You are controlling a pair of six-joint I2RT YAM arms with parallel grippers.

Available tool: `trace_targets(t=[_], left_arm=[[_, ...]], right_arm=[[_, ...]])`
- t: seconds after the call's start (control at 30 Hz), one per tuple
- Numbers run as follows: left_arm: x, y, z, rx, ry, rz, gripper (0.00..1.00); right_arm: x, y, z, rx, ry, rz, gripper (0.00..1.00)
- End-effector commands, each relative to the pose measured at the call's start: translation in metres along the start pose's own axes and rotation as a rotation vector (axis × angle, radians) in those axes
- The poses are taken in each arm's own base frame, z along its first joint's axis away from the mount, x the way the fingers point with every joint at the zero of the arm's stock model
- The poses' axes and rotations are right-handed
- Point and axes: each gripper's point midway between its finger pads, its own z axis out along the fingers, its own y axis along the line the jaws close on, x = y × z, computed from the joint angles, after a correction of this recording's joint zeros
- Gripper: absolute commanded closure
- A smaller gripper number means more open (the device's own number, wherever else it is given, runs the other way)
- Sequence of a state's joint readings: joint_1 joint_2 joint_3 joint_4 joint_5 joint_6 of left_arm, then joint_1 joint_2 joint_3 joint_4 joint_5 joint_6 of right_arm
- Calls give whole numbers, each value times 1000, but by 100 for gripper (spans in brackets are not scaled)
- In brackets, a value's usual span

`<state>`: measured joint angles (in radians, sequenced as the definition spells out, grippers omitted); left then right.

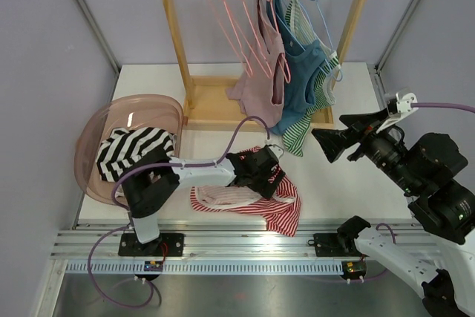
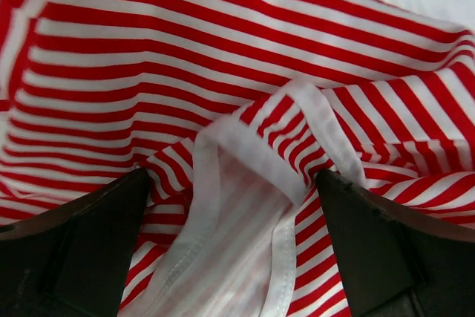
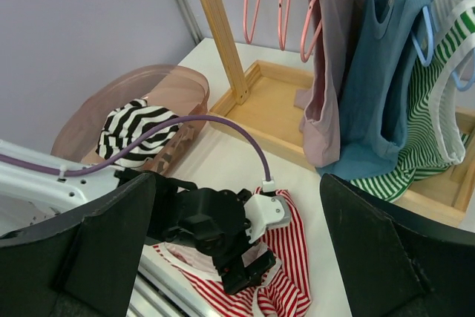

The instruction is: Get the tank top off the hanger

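Observation:
A red-and-white striped tank top [image 1: 286, 209] lies crumpled on the white table near the front edge, off any hanger. My left gripper [image 1: 261, 176] is pressed down on it. In the left wrist view the gripper [image 2: 231, 183] is open, its fingers wide apart on either side of a fold of the top's white hem [image 2: 252, 146]. My right gripper [image 1: 324, 145] is open and empty, held high at the right. In its wrist view the right gripper [image 3: 234, 183] looks down at the left gripper [image 3: 245, 272] and the striped top [image 3: 286, 257].
A wooden rack [image 1: 215, 109] stands at the back with empty pink hangers [image 1: 230, 12], a pink top [image 1: 260, 79], a blue top [image 1: 300, 72] and a green-striped top [image 1: 319, 87]. A pink basket [image 1: 96, 139] at the left holds a black-and-white striped garment [image 1: 133, 150].

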<state>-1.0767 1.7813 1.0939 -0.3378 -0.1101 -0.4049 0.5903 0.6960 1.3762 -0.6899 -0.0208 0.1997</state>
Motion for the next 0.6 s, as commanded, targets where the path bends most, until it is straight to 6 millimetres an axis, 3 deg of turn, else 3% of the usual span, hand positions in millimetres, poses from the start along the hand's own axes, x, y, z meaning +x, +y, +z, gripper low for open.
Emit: trace_targets(t=[0.0, 0.03, 0.1, 0.13, 0.17, 0.2, 0.37, 0.4, 0.47, 0.5, 0.57], left_arm=[[-8, -6, 14, -27, -40, -10, 2], [2, -5, 23, -33, -12, -1, 6], [16, -3, 30, -43, 21, 5, 38], [20, -5, 32, -35, 29, 3, 60], [28, -2, 34, -42, 48, -4, 88], [29, -3, 33, -37, 49, -15, 99], [13, -2, 4, -31, -26, -58, 100], [1, -2, -16, -29, -70, -68, 100], [-15, 10, -37, -93, -134, -92, 100], [-25, 15, -61, -105, -173, -107, 100], [-46, 30, -91, -180, -263, -141, 100]], right_arm=[[-1, 10, -9, -51, -14, 19, 0], [-1, 12, -11, -64, -16, 20, 1], [-1, 14, -15, -76, -22, 22, 0], [-2, 15, -17, -83, -30, 22, 0], [-4, 15, -18, -84, -39, 20, 1], [-5, 15, -21, -81, -46, 18, 0], [-12, 13, -26, -69, -71, 9, 0], [-11, 12, -24, -65, -67, 7, 1], [-10, 11, -23, -61, -68, 6, 0], [-9, 10, -22, -57, -66, 5, 1], [-9, 9, -21, -54, -67, 3, 1]])
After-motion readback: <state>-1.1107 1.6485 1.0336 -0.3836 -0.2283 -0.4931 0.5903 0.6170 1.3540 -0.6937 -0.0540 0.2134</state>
